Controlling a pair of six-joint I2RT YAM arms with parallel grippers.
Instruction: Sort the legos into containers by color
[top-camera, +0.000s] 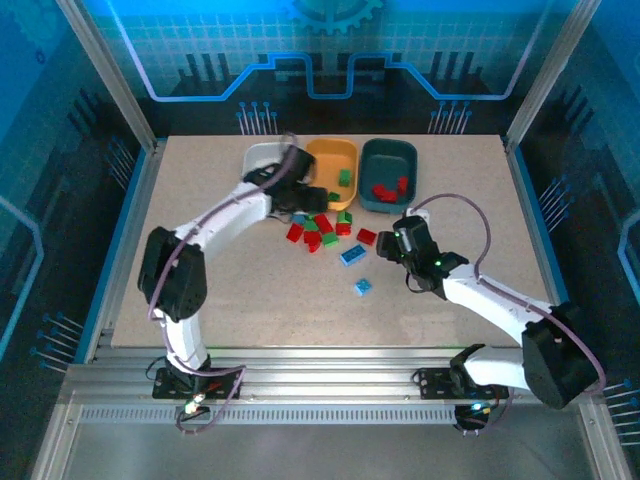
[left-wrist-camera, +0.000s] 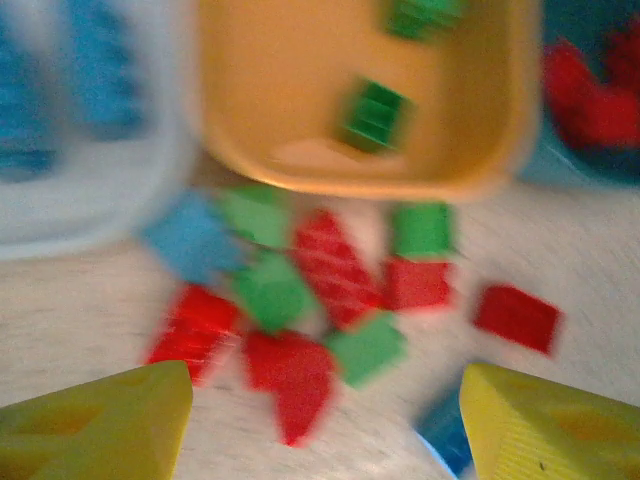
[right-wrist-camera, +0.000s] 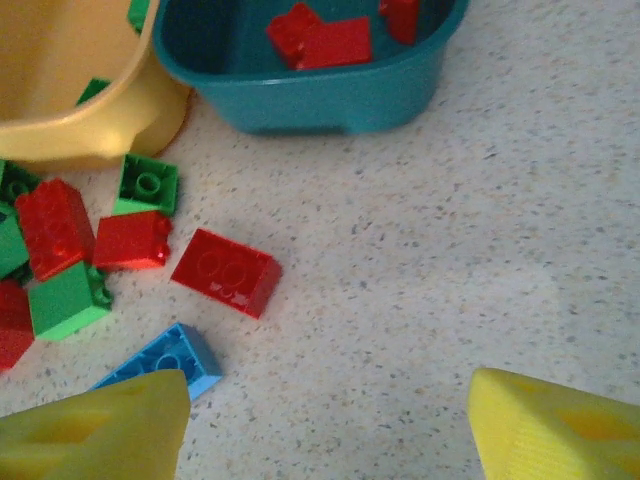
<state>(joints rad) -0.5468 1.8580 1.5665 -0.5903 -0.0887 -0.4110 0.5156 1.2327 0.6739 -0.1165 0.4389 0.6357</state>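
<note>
Orange-yellow tray (top-camera: 322, 165): set at the far middle of the table (top-camera: 200, 300); two green bricks (left-wrist-camera: 372, 115) are held inside it.

White tray (top-camera: 262, 158): placed just left of the orange-yellow tray; light blue bricks (left-wrist-camera: 95, 80), blurred, are seen in it.

Dark teal tray (top-camera: 390, 148): placed just right of the orange-yellow tray; red bricks (right-wrist-camera: 320, 40) are contained.

Loose legos (top-camera: 320, 230): a mixed cluster of red, green and blue is spread on the table just in front of the orange-yellow tray's near edge. One red brick (right-wrist-camera: 225, 270) is lain apart on the right of the cluster. A blue brick (right-wrist-camera: 160, 365) is found nearer the arms, and another blue brick (top-camera: 363, 287) nearer still.

Left gripper (left-wrist-camera: 325, 400): hung over the cluster, at the near edge of the orange-yellow tray. Its fingers (left-wrist-camera: 100, 420) are spread wide, and nothing is clasped between them.

Right gripper (right-wrist-camera: 330, 400): held in front and to the right of the orange-yellow tray, beside the lone red brick. Its fingers (right-wrist-camera: 560, 430) are parted over bare table; the blue brick is touched by none, lying just beside the left finger.
</note>
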